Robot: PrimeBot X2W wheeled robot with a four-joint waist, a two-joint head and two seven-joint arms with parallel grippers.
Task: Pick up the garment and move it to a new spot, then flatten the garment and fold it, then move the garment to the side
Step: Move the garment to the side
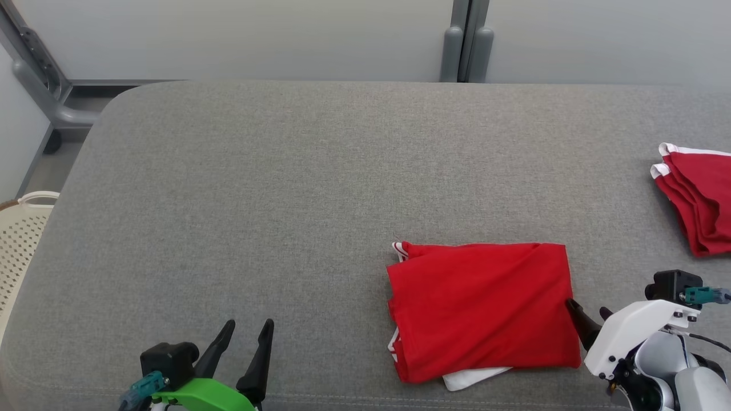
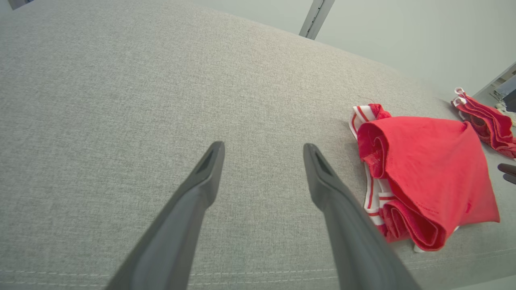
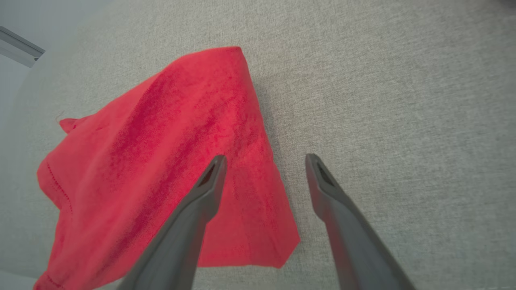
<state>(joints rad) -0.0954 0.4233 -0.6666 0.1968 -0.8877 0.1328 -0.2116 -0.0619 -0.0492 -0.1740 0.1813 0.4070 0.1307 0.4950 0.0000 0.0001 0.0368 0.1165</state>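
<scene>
Folded red garment (image 1: 482,308), flat on grey counter (image 1: 285,200); left hand (image 1: 249,323) spread, empty; right hand (image 3: 265,158) spread at garment's right edge, empty.

A red pile (image 1: 699,194) is being borne at the table's (image 1: 285,200) right edge; a basket (image 1: 20,240) is being seen beside its left edge.

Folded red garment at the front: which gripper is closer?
Right. The right gripper is at the right edge of the folded red garment; the left gripper hangs well off to its left.
</scene>
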